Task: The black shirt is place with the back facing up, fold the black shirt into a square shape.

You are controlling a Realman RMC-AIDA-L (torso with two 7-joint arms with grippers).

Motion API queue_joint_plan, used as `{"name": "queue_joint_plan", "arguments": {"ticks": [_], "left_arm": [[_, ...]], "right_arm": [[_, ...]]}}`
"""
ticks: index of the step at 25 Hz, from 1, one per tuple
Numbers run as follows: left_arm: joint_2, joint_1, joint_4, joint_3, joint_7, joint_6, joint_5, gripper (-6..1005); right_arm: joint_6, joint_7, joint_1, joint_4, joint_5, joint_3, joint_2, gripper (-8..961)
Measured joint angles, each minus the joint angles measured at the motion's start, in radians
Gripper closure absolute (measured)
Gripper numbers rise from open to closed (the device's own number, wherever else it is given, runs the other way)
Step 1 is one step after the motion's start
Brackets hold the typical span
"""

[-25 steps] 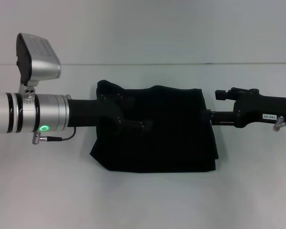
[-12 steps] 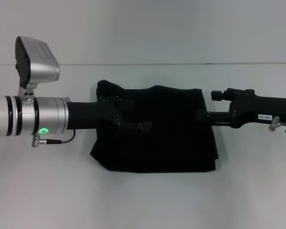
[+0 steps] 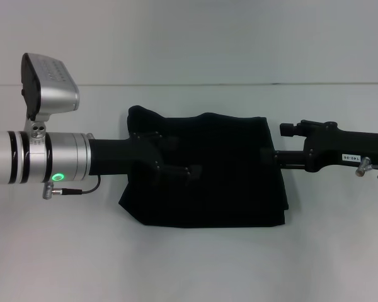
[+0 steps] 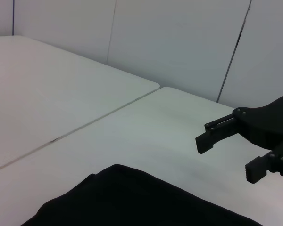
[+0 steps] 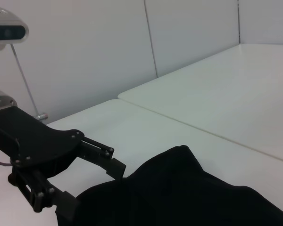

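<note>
I saw the black shirt [image 3: 208, 170] folded on the bench [image 3: 189, 264]; the left gripper [image 3: 176, 157] hovered above it, jaws spread. The right gripper [image 4: 226, 153] sat at its edge, jaws spread too.

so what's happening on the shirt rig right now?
Two-arm fold in progress. The black shirt lies on the white table already folded into a rough rectangle. The left gripper is over the shirt's left part, fingers open. The right gripper is at its right edge, also open, as the left wrist view shows. Neither is gripping fabric.
</note>
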Motion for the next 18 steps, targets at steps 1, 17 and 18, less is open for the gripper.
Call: {"name": "queue_joint_plan", "arguments": {"ticks": [1,17,18], "left_arm": [[0.0,0.002,0.0,-0.001,0.0,0.0,0.0,73],[0.002,0.009,0.008,0.0,-0.038,0.005,0.0,94],[0.002,0.009,0.008,0.0,-0.038,0.005,0.0,94]], "right_arm": [[0.0,0.005,0.0,0.0,0.0,0.0,0.0,66],[-0.007,0.019,-0.003,0.001,-0.001,0.0,-0.003,66],[-0.007,0.019,-0.003,0.001,-0.001,0.0,-0.004,66]]}}
